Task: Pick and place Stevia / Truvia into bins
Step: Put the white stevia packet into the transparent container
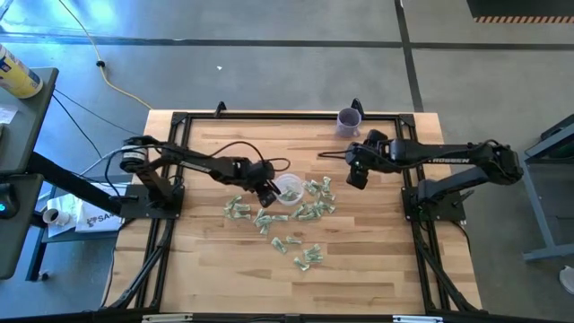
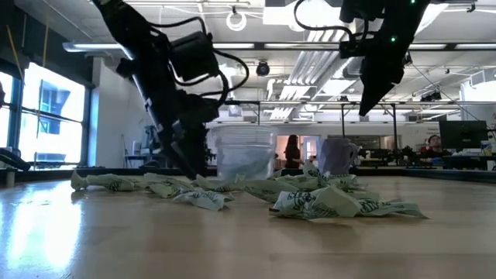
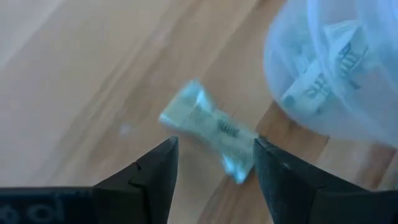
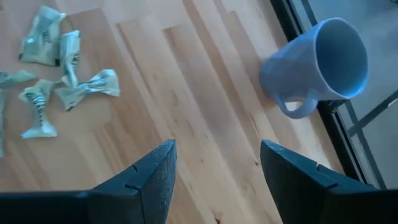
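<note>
Light wooden table (image 1: 377,269) sitting mid-frame on grey floor; open workspace with people showing behind in low view. Purple mug (image 1: 349,119) standing at table's upper edge. Stevia packets (image 1: 309,208) lying scattered centre. Translucent cup (image 1: 289,189) holding few packets. Left gripper (image 1: 266,196) hovering just left of cup, fingers spread over one packet (image 3: 208,127). Right gripper (image 1: 357,176) hanging upper right, fingers spread, empty.

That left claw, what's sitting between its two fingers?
One green-and-white sweetener packet lies on the wooden table between the open fingers of the left gripper, beside the plastic cup. The left wrist view shows it.
</note>
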Robot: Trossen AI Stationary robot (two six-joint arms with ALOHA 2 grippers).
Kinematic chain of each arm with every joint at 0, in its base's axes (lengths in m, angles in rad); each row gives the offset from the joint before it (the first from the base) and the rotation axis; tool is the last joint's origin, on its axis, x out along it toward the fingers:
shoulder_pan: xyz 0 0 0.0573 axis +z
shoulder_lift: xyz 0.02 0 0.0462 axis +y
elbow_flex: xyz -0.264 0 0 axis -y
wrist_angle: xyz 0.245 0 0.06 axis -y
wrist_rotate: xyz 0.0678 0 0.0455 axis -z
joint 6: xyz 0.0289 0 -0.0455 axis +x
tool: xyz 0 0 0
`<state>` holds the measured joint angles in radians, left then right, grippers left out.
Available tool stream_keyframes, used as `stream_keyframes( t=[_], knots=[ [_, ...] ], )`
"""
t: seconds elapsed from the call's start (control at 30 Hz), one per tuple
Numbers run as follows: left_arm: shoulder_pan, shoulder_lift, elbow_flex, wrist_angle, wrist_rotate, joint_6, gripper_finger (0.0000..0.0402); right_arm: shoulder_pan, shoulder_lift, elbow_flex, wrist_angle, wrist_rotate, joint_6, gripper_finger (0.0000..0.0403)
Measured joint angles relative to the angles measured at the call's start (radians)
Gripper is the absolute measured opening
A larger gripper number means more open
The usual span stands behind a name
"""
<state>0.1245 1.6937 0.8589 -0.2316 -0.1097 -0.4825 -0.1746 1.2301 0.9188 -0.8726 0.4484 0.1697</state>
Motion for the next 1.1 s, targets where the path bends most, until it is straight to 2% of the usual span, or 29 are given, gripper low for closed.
stream_keyframes(
  t=[0.2,0.3,0.4,0.6,0.63,0.8,0.93,1.0,1.1],
  knots=[
    [-0.002,0.05,0.006,0.014,-0.039,-0.062,0.0224,-0.012,0.0,0.0,0.001,-0.001,-0.014,0.0222],
    [-0.002,0.051,0.006,0.009,-0.057,-0.042,0.0201,-0.012,0.0,0.0,0.001,-0.001,-0.014,0.0222],
    [-0.001,0.052,0.005,0.002,-0.061,-0.004,0.0158,-0.012,0.0,0.0,0.001,-0.002,-0.013,0.0222],
    [0.0,0.041,0.005,-0.002,-0.026,0.063,0.0031,-0.014,0.0,0.0,0.001,0.002,-0.012,0.0222],
    [0.0,0.031,0.004,-0.003,-0.026,0.065,0.0022,-0.014,0.0,0.0,0.001,0.007,-0.012,0.0222],
    [0.012,-0.059,0.033,-0.075,-0.005,0.112,0.0037,-0.014,-0.001,0.0,0.009,0.014,-0.011,0.0218],
    [0.054,-0.151,0.103,-0.164,-0.003,0.22,0.0022,-0.014,-0.001,0.0,0.025,0.014,-0.013,0.0212],
    [0.075,-0.194,0.136,-0.123,0.077,0.314,0.0022,-0.014,-0.001,0.0,0.029,0.014,-0.013,0.0209],
    [0.092,-0.218,0.183,-0.042,0.282,0.424,0.0025,-0.014,-0.001,0.0,0.037,-0.012,-0.029,0.0207]
  ],
)
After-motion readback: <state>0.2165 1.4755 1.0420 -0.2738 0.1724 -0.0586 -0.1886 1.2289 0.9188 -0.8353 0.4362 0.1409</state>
